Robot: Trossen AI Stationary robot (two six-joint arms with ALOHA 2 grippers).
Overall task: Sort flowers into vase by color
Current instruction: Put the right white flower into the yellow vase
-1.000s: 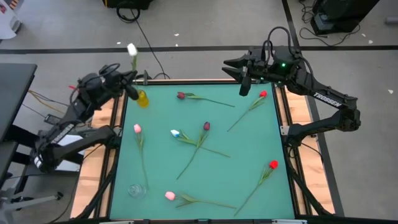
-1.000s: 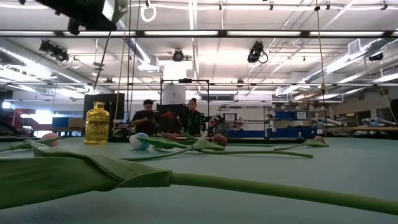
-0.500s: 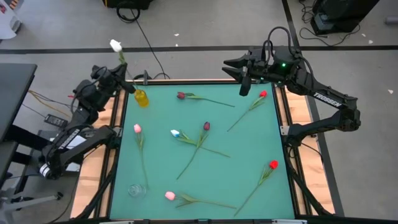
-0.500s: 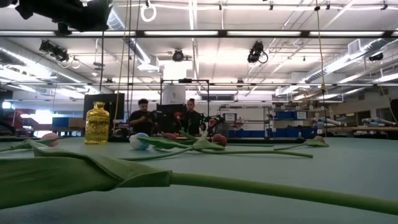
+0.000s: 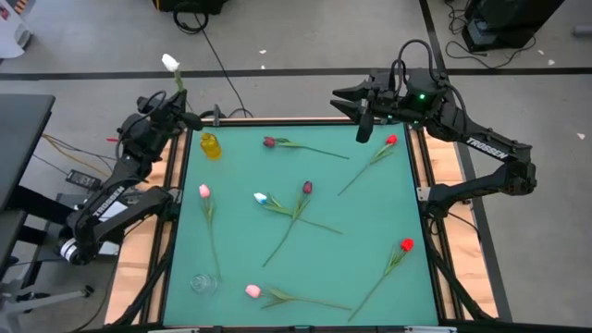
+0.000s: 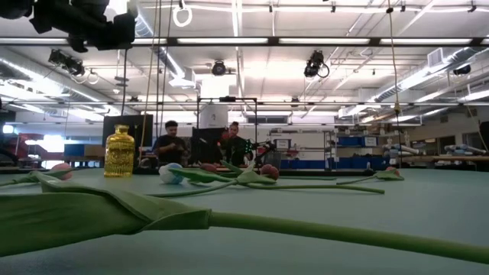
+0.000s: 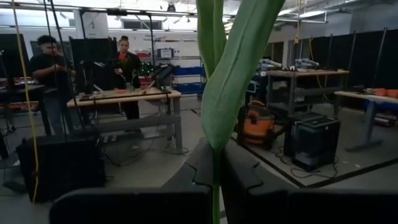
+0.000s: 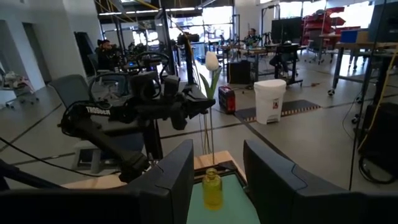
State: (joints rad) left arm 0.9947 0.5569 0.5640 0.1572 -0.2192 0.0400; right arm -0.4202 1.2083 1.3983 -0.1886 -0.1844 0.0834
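From above, the left end effector point(image 5: 178, 113) sits just outside the far left corner of the green worktop point(image 5: 370, 222), closed on the stem of a white tulip point(image 5: 171, 64) whose head points away over the floor. The yellow vase point(image 5: 212, 146) stands on the worktop just beside that end effector. A judgement: the step in hand is carrying the white tulip to the vase, and the stem is not yet above the vase mouth. The right end effector point(image 5: 351, 100) waits past the far edge, well apart from the vase, its fingers parted and holding nothing. Other tulips lie flat on the worktop: a pink tulip nearest the vase, a maroon tulip, a red tulip point(image 5: 391, 141), and more farther from it. A clear glass vase point(image 5: 203, 282) stands well apart from the yellow one.

In the low view, the yellow vase point(image 6: 119, 152) stands empty, with tulips lying nearer the camera and to its sides.

In the left wrist view, the white tulip's leaf point(image 7: 230, 81) rises from between the closed fingers point(image 7: 245, 177).

In the right wrist view, the white tulip point(image 8: 211, 61) is upright above and behind the yellow vase point(image 8: 212, 188), held by the left end effector point(image 8: 202, 106).

The next move likely calls for bringing the stem tip over the narrow vase mouth, then lowering it in before letting go.
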